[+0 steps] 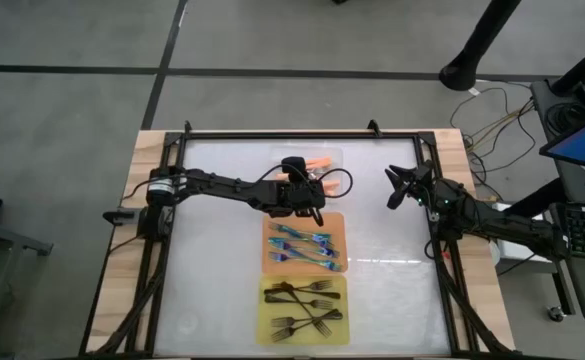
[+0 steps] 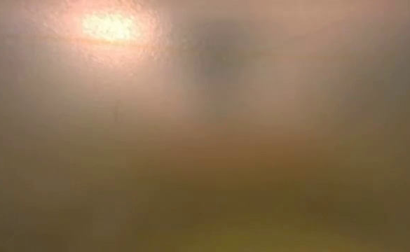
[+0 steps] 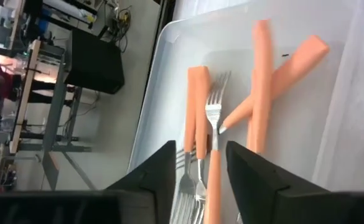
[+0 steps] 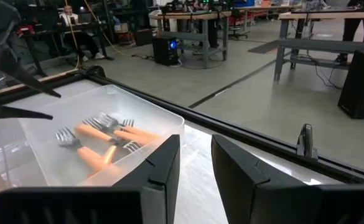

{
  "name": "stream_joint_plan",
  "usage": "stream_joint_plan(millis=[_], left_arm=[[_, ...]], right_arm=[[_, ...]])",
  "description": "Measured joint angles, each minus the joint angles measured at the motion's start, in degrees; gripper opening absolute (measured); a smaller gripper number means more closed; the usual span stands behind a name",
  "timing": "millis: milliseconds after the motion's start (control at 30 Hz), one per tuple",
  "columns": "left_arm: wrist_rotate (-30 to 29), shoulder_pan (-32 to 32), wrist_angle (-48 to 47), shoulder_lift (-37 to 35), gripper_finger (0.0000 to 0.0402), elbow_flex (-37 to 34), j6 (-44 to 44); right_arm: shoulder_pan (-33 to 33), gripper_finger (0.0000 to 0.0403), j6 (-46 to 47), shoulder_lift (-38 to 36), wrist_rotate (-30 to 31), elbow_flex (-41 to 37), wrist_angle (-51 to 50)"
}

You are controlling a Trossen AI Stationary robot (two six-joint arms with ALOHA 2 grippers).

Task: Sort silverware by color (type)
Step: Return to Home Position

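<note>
orange forks (image 3: 197, 106): in the clear bin (image 3: 169, 43), straight below the left gripper (image 3: 200, 155), handles running roughly along its fingers
left gripper: spread, empty (guess it just lifts away)
right gripper (image 4: 196, 149): parted, empty, farther off to the right
hidden: low view is pure haze, and from above the left gripper covers part of the bin

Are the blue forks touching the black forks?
Apart. The high view shows blue forks in the orange tray, black forks in the yellow tray, gap between.
</note>
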Motion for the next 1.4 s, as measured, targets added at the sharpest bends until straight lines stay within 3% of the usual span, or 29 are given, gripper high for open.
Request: stream_joint_plan(millis=[133, 267, 500, 633, 767, 967, 1167, 1400], left_arm=[[-0.33, -0.54, -0.02, -1.09, 0.0145, -0.08, -1.94], [-0.41, -1.83, 0.31, -5.52, 0.0156, -2.16, -10.23], [-0.45, -3.27, 5.37, -19.55, 0.0158, -18.01, -13.64], [-0.49, -3.6, 15.88, -29.27, 0.0158, -32.58, -13.99], [-0.48, -3.94, 32.74, -36.95, 0.0158, -46.67, -13.55], [-0.64, -3.85, 55.9, -42.61, 0.0158, -62.6, -13.35], [-0.68, -3.85, 71.85, -43.06, 0.0158, -72.26, -13.33], [-0.7, -3.85, 82.71, -43.04, 0.0158, -76.11, -13.3]], right_arm=[[0.0, 0.0084, 0.0, 0.0, -0.02, 0.0, 0.0], [0.0, 0.0084, 0.0, 0.0, 0.0, 0.0, 0.0], [0.0, 0.0084, 0.0, 0.0, 0.01, 0.0, 0.0], [0.0, 0.0084, 0.0, 0.0, -0.02, 0.0, 0.0], [0.0, 0.0084, 0.0, 0.0, -0.02, 0.0, 0.0], [0.0, 0.0084, 0.0, 0.0, -0.02, 0.0, 0.0], [0.0, 0.0084, 0.0, 0.0, -0.02, 0.0, 0.0], [0.0, 0.0084, 0.0, 0.0, 0.01, 0.0, 0.0]])
